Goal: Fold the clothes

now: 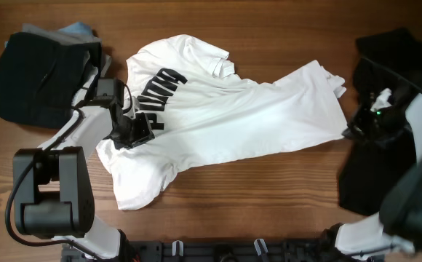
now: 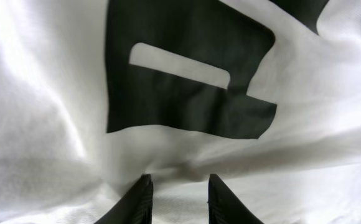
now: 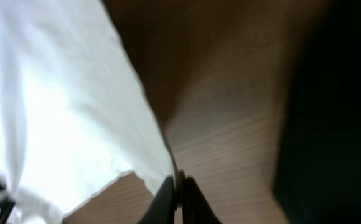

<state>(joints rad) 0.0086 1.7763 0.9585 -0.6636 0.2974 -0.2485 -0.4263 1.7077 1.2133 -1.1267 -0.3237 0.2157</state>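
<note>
The white T-shirt [image 1: 255,116] with black PUMA lettering [image 1: 160,98] lies spread and rumpled across the table's middle, collar end to the left. My left gripper [image 1: 132,135] rests on it just below the lettering. In the left wrist view its jaws [image 2: 179,177] stand apart, tips pressed onto white cloth [image 2: 43,124] with a small ridge of fabric ahead of them. My right gripper [image 1: 348,131] is at the shirt's right edge. In the right wrist view it is [image 3: 179,180] shut on the thin white hem [image 3: 56,112], lifted slightly off the wood.
A large black garment [image 1: 385,65] lies at the right edge, under and behind my right arm, dark in the right wrist view [image 3: 336,112]. A pile of dark and grey clothes [image 1: 36,80] sits at the back left. Bare wooden table [image 1: 269,196] runs along the front.
</note>
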